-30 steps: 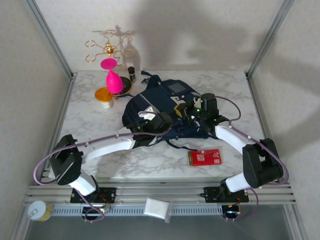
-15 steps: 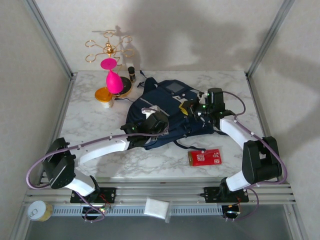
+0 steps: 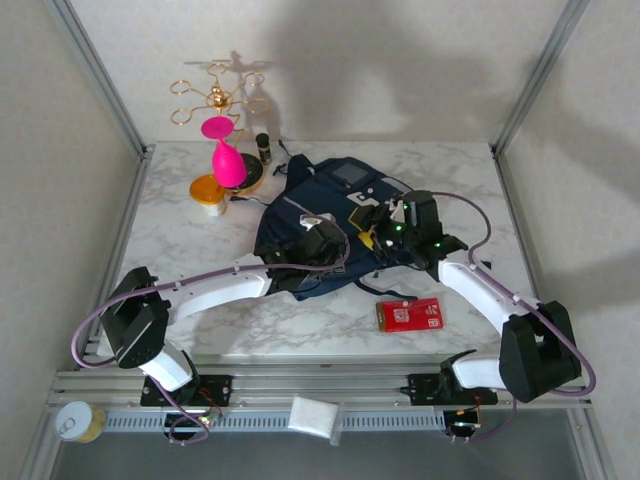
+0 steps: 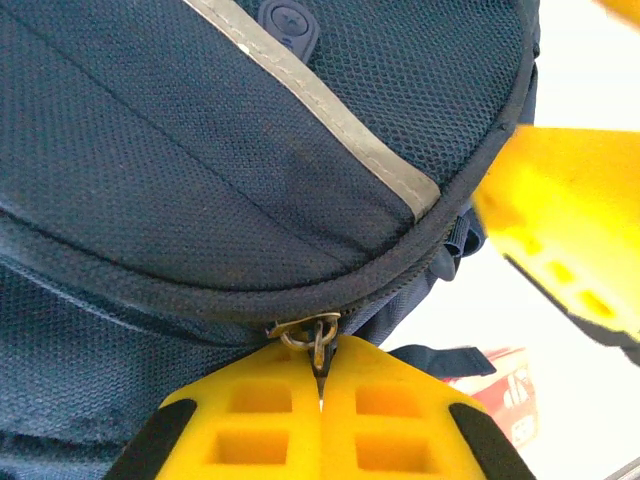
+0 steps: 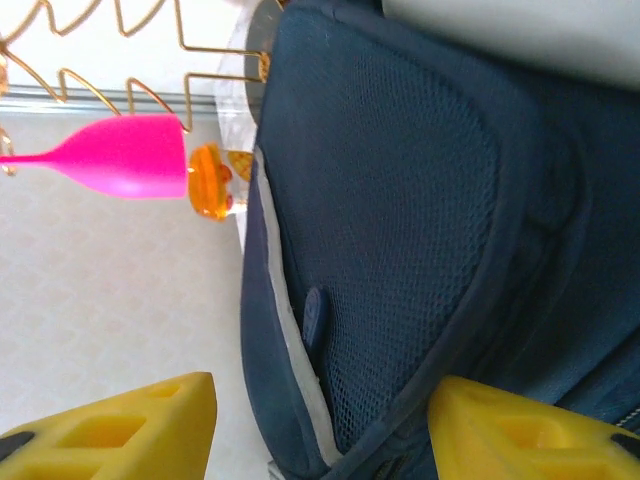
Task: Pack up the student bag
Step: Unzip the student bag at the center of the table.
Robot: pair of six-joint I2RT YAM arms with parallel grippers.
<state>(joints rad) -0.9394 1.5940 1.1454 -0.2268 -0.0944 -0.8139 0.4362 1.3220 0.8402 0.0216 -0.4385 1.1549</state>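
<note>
Left wrist view: my left gripper (image 4: 321, 385) is cropped by the bottom edge. The zip pull (image 4: 318, 340) vanishes between its pressed-together fingers. At right, a yellow shape (image 4: 560, 240) is blurred and cut by the edge. The red packet (image 4: 505, 390) sits partly behind my left gripper, its print unreadable.

Right wrist view: my right gripper (image 5: 320, 425) is cropped at the bottom, and the pink glass (image 5: 120, 155) loses its foot at the left edge.

From above: my wrists cover the bag's near side.

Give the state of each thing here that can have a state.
student bag: lying flat on the table.
zip pull: pinched by the left end effector.
left end effector: shut on the zip pull.
right end effector: open, holding nothing.
red packet: flat on the table, outside the bag.
orange-lidded tub: upright, lid on.
pink glass: hanging upside down on the gold rack.
</note>
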